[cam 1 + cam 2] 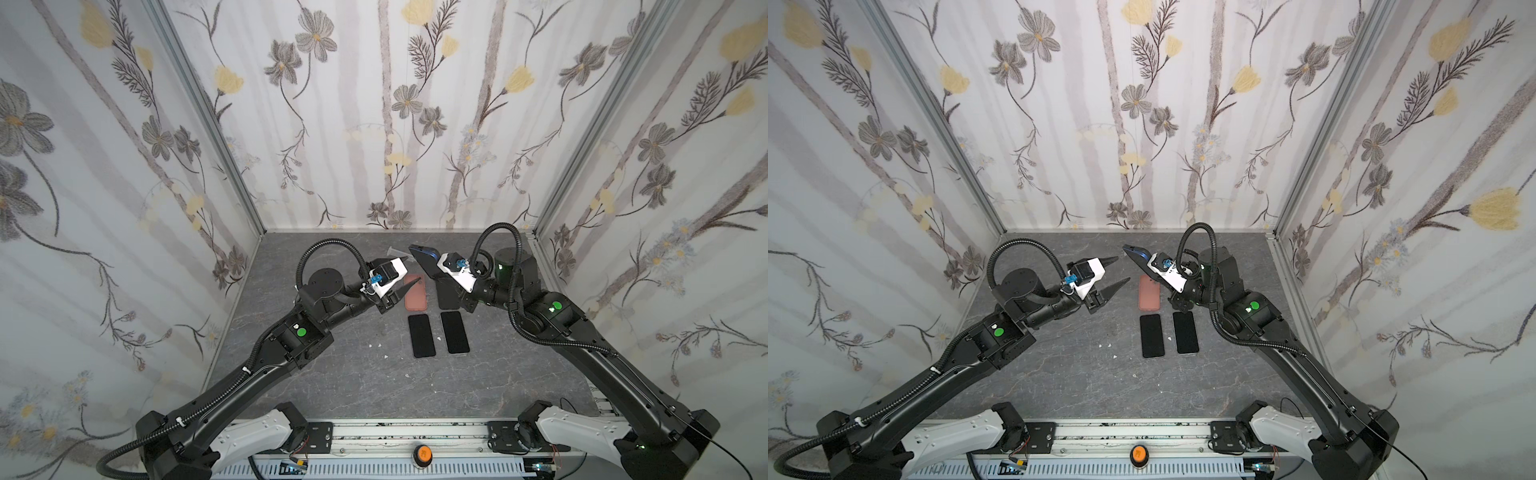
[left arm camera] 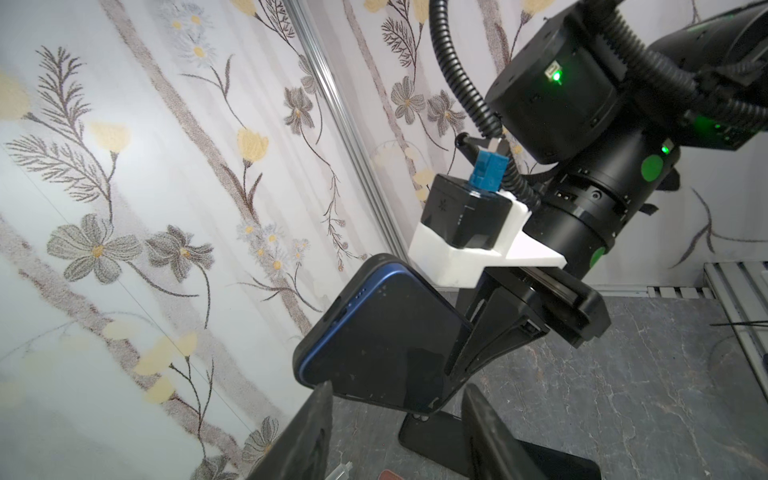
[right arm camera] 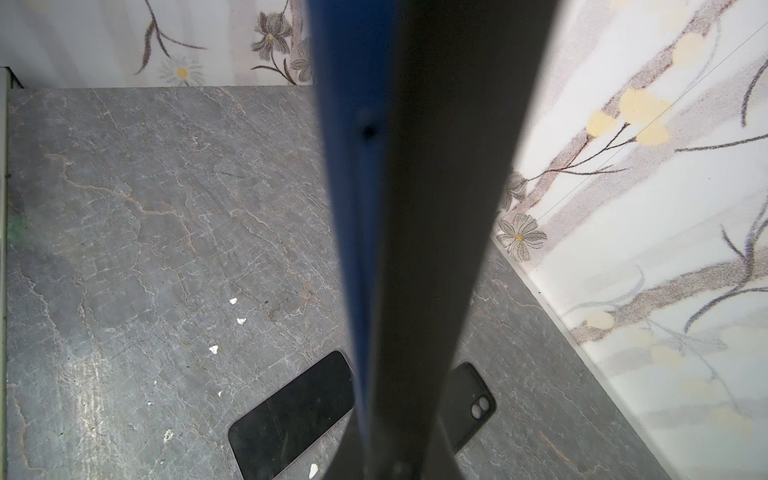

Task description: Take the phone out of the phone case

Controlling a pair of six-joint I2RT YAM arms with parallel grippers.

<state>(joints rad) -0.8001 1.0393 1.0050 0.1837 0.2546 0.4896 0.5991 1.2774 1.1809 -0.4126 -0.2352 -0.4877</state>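
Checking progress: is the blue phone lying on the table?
No, the fingers of the right gripper hold the blue phone above the table.

Grey veined tabletop (image 1: 332,374) below me: left black phone (image 1: 421,336) and right black phone (image 1: 454,332) lie flat, parallel, screens up. Behind the left one is a reddish-brown case (image 1: 415,292) and behind the right a black case (image 3: 473,399). Small white scraps (image 3: 233,300) lie scattered to the left

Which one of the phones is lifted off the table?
The blue-edged phone in the right gripper, held tilted in the air. The two black phones lie flat on the table, untouched.
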